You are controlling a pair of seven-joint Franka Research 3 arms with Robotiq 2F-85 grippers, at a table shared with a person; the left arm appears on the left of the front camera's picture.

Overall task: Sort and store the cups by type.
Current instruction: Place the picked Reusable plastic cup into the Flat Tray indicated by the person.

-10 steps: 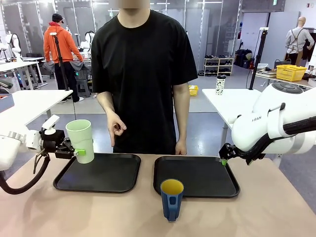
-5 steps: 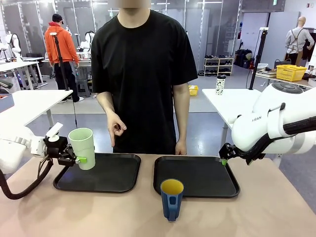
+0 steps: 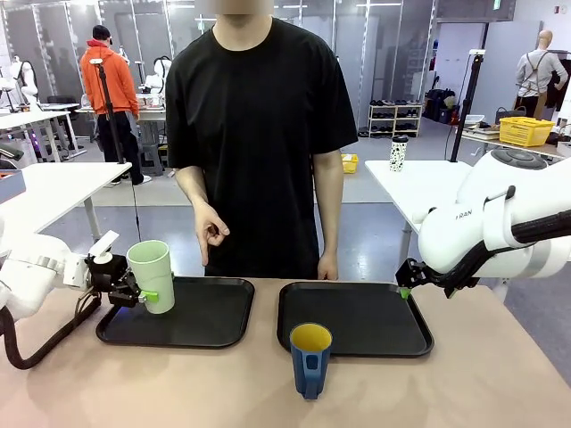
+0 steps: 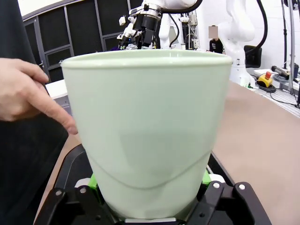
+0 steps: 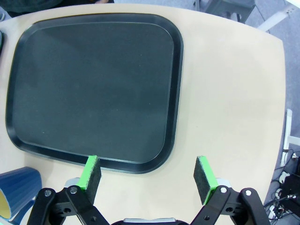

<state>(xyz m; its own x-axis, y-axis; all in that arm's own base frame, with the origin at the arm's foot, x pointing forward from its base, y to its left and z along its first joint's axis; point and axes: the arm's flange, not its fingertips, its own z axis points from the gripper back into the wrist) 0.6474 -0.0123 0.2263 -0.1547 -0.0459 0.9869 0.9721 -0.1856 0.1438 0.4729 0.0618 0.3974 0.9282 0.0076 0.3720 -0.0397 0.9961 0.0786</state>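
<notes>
Pale green tumbler [image 3: 151,275]; blue, yellow-lined mug [image 3: 310,358].

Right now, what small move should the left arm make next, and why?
Probably ease the green tumbler down onto the left tray: the left jaws clamp it, slightly tilted, over the tray's left end, seemingly not yet resting.

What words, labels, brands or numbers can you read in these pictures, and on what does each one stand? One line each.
"FRAN": on the white casing of the right arm; the rest of the word curves out of sight.
green tumbler, blue mug, left tray, right tray: no print on any.
Background: nothing large or sharp enough to read.
</notes>
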